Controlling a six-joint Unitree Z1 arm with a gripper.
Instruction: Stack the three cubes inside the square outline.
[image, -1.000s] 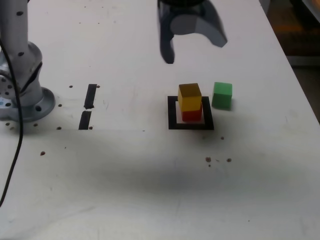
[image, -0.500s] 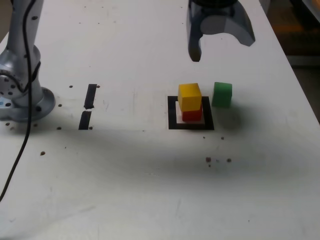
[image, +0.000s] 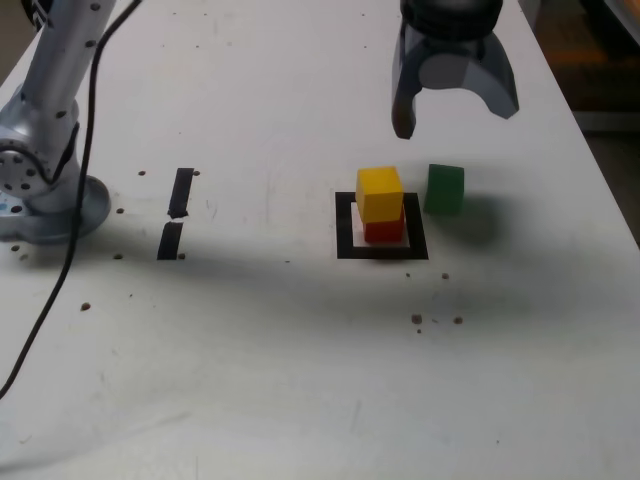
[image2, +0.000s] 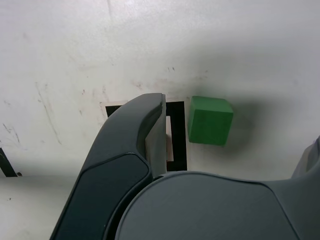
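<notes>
On the exterior view's left, two black tape strips (image: 181, 192) lie on the white table (image: 270, 370). Further right, the square outline (image: 345, 240) surrounds the red cube (image: 383, 232), with the yellow cube (image: 380, 195) stacked on it. Just beside the outline, to its right, the green cube (image: 445, 190) sits on the table. The pincer (image: 455, 118) hangs above the table, jaws spread wide and holding nothing; the green cube lies below it, untouched, and in the wrist view shows between its jaws.
</notes>
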